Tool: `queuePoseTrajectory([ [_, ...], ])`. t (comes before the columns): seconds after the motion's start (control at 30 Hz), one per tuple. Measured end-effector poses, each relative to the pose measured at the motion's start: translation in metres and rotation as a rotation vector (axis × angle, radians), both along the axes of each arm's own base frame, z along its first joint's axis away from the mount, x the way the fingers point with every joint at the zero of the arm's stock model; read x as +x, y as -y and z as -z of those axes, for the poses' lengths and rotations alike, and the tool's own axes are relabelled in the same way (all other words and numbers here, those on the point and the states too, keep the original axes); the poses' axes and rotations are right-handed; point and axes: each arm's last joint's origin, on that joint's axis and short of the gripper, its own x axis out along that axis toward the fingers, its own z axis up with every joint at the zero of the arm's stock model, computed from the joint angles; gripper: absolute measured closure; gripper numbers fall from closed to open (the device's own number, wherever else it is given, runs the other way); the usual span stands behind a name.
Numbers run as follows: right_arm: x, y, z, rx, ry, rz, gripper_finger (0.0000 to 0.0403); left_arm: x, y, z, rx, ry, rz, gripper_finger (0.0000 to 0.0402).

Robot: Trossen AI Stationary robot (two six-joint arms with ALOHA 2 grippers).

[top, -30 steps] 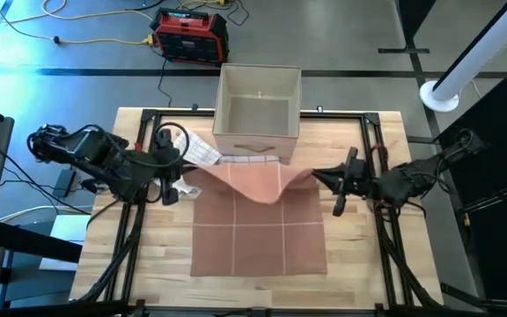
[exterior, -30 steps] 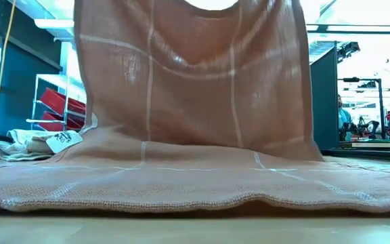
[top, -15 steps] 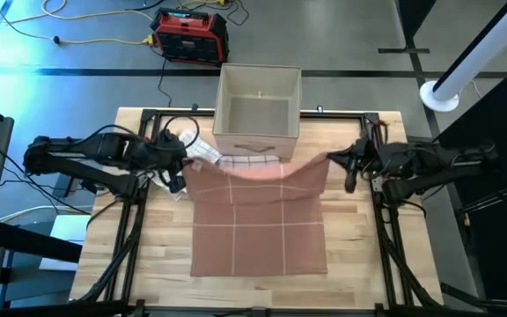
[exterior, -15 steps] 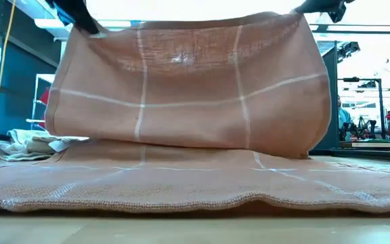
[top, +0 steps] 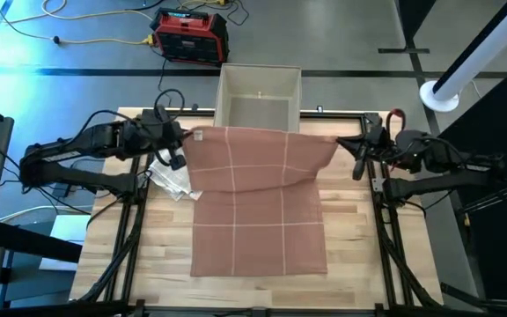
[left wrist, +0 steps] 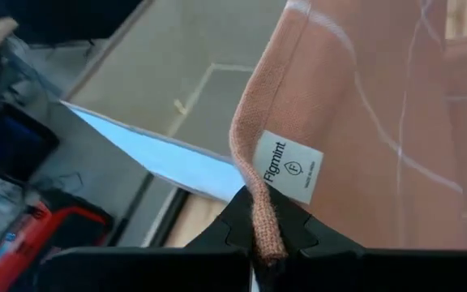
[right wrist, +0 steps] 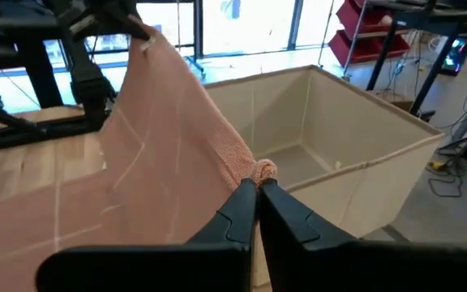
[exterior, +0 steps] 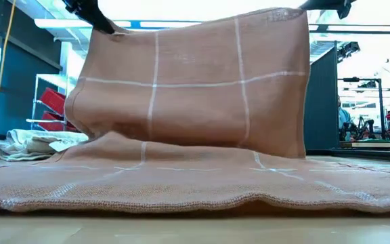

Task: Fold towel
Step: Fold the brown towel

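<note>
A salmon-pink towel (top: 258, 207) with a thin white grid lies on the wooden table (top: 359, 255), its near half flat on the boards and its far half lifted and stretched taut between the two arms; the raised edge hangs just in front of the open beige fabric bin (top: 258, 101) at the table's far side, and from the low view the lifted part stands as a broad curtain (exterior: 195, 88) above the flat part; the left gripper (top: 186, 136) is clenched on the towel's far left corner, and its wrist view shows the rolled hem (left wrist: 258, 203) pinched between the dark fingers (left wrist: 298, 231) with a white label reading "Figmint" (left wrist: 289, 166) just beside the pinch; the right gripper (top: 341, 143) is clenched on the far right corner, and its wrist view shows a small bunch of cloth (right wrist: 259, 172) squeezed between the closed fingertips (right wrist: 235, 207), the bin's interior beyond it; a pale crumpled cloth (top: 170, 172) with a tag lies on the table near the left arm, partly under the lifted towel; a red and black power unit (top: 190, 33) sits on the floor beyond the bin.
</note>
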Motion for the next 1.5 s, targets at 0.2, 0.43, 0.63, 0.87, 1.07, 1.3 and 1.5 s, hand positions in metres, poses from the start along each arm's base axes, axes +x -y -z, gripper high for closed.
queuePoseTrajectory([
  [0.2, 0.002, -0.003, 0.005, 0.092, -0.028, -0.1, 0.0403, -0.01, 0.004, 0.002, -0.147, 0.027, 0.046, 0.0402],
  [0.43, 0.006, -0.01, 0.034, 0.358, -0.189, -0.224, 0.0403, -0.015, 0.021, 0.016, -0.458, -0.043, 0.065, 0.0402],
  [0.63, 0.014, -0.014, 0.069, 0.492, -0.3, -0.301, 0.0403, -0.001, 0.039, 0.025, -0.532, -0.129, 0.114, 0.0402],
  [0.87, 0.016, -0.016, 0.085, 0.549, -0.335, -0.336, 0.0403, 0.014, 0.05, 0.055, -0.668, -0.244, 0.156, 0.0402],
  [1.07, 0.016, -0.026, 0.086, 0.671, -0.373, -0.463, 0.0403, 0.022, 0.065, 0.094, -0.923, -0.241, 0.231, 0.0402],
  [1.3, 0.019, -0.055, 0.098, 0.814, -0.57, -0.589, 0.0403, 0.031, 0.097, 0.097, -1.068, -0.157, 0.34, 0.0402],
  [1.5, 0.033, -0.084, 0.118, 0.809, -0.771, -0.635, 0.0403, 0.042, 0.128, 0.128, -1.117, -0.204, 0.394, 0.0402],
])
